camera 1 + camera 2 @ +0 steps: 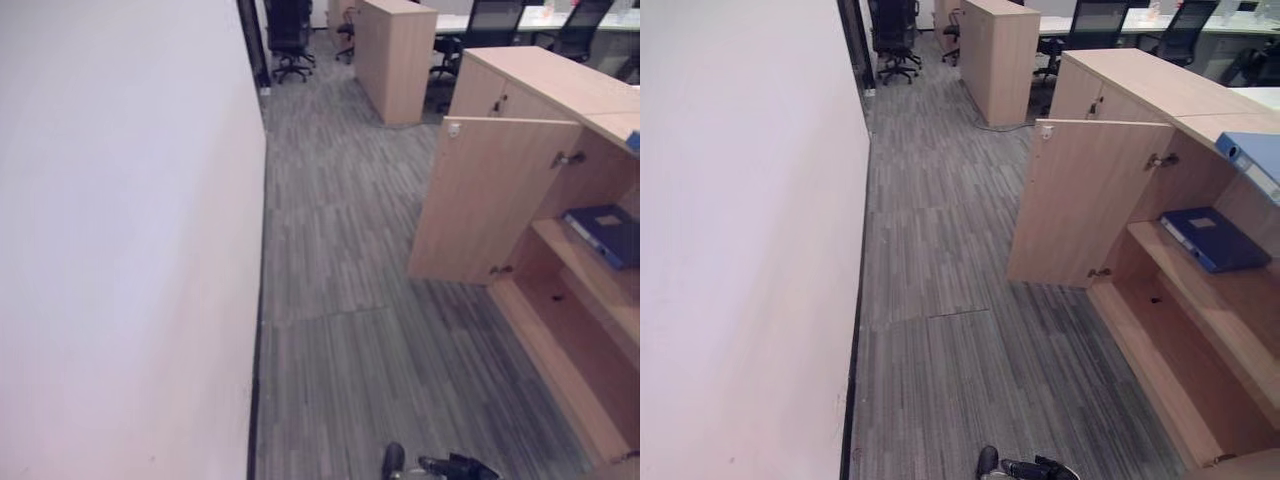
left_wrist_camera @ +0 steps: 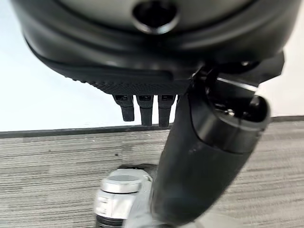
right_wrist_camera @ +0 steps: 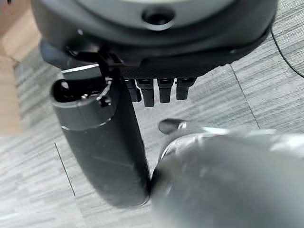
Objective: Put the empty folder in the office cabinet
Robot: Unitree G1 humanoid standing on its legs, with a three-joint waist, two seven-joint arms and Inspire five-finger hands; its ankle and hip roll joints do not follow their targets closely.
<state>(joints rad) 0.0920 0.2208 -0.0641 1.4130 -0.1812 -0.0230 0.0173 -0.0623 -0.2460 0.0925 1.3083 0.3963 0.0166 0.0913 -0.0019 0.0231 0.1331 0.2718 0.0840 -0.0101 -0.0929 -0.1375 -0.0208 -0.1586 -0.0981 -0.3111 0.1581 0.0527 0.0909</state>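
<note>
A dark blue folder [image 1: 1215, 238] lies flat on the middle shelf of the wooden office cabinet [image 1: 1200, 300] at the right. The cabinet's door [image 1: 1080, 200] stands wide open towards the aisle. On the cabinet's top rests a light blue folder [image 1: 1252, 158]. My left hand [image 2: 142, 108] hangs over the grey carpet beside the white wall, fingers straight, holding nothing. Also over the carpet, my right hand [image 3: 161, 90] has relaxed fingers and the thumb standing out, and is empty too.
A long white wall [image 1: 740, 250] runs along the left. Grey carpet [image 1: 940, 300] forms an aisle between it and the cabinet. Another wooden cabinet [image 1: 1000, 55], desks and black office chairs [image 1: 895, 35] stand at the far end. The cabinet's bottom shelf [image 1: 1170, 370] is bare.
</note>
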